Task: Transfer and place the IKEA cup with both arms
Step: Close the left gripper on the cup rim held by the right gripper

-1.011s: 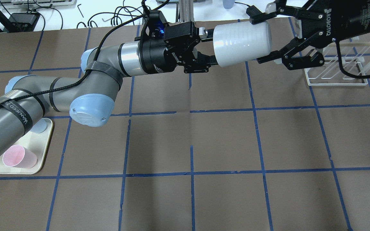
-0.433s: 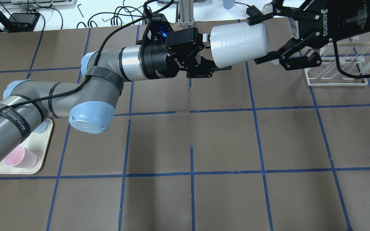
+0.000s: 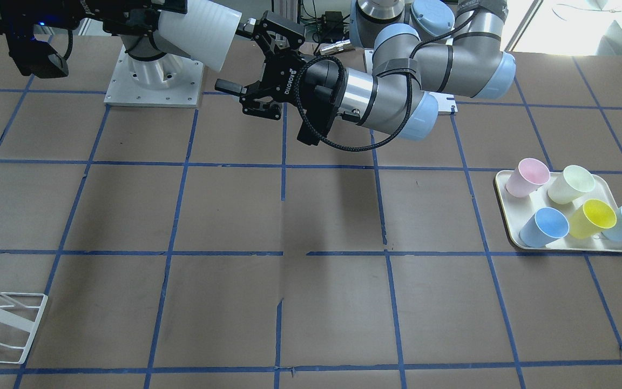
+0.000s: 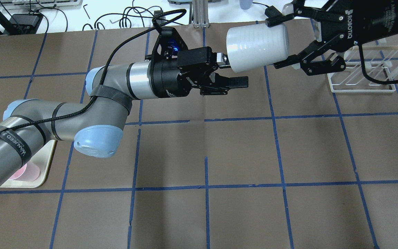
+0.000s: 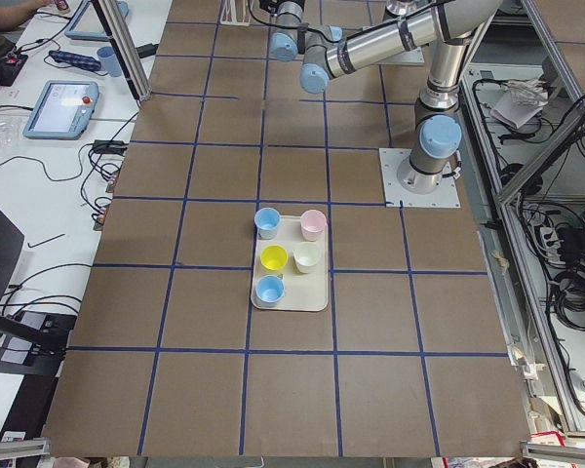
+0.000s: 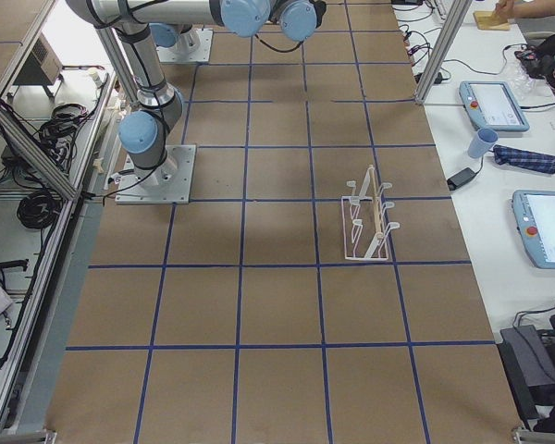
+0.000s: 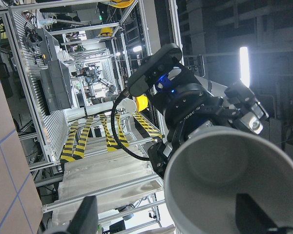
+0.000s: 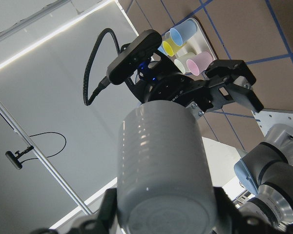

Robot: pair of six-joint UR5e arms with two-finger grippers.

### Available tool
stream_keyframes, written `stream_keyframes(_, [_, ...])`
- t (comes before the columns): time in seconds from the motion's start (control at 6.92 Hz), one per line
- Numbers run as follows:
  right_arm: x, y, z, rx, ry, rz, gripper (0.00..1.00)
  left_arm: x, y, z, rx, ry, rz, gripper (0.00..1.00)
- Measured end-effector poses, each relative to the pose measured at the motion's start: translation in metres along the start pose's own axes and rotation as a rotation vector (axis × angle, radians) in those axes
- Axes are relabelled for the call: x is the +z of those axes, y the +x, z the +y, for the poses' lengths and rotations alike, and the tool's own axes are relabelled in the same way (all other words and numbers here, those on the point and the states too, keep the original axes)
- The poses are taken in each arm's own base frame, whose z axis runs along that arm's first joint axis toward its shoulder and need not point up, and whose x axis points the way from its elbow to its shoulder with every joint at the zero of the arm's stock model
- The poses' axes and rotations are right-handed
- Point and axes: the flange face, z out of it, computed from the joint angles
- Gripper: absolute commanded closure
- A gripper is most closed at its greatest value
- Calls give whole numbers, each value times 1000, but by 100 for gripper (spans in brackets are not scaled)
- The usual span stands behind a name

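Observation:
The pale grey IKEA cup (image 4: 257,43) hangs sideways in the air over the far middle of the table. My right gripper (image 4: 275,42) is shut on its closed end, one finger on each side. My left gripper (image 4: 235,71) is open and empty, with one finger inside the cup's open mouth and the other outside it. In the front-facing view the cup (image 3: 200,32) is at the top left and the left gripper (image 3: 234,56) stands beside it. The left wrist view looks into the cup's mouth (image 7: 229,180). The right wrist view shows the cup's base (image 8: 166,165) and the left gripper (image 8: 224,87) beyond.
A cream tray (image 3: 505,183) holds pink, cream-green, yellow and two light blue cups on my left side; my left arm partly covers it in the overhead view (image 4: 45,162). A white wire rack (image 4: 361,79) stands at the far right, well below my right gripper.
My left gripper has stayed open and drawn back a little toward the left and nearer. The cup stays in my right gripper, almost still.

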Motion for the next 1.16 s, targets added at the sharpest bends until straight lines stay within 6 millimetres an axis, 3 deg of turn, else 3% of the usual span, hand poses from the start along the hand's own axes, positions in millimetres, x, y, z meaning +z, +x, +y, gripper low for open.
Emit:
stream_keyframes(0.14, [0, 0, 0, 0, 0, -1, 40, 0, 0, 0, 3, 1, 8, 12])
stream_keyframes(0.43, [0, 0, 0, 1, -1, 1, 39, 0, 1, -3, 7, 9, 43, 30])
stream_keyframes(1.01, [0, 0, 0, 2, -3, 4, 37, 6, 2, -11, 16, -2, 58, 44])
stream_keyframes(1.16, [0, 0, 0, 2, -3, 4, 37, 8, 3, -12, 18, -5, 59, 60])
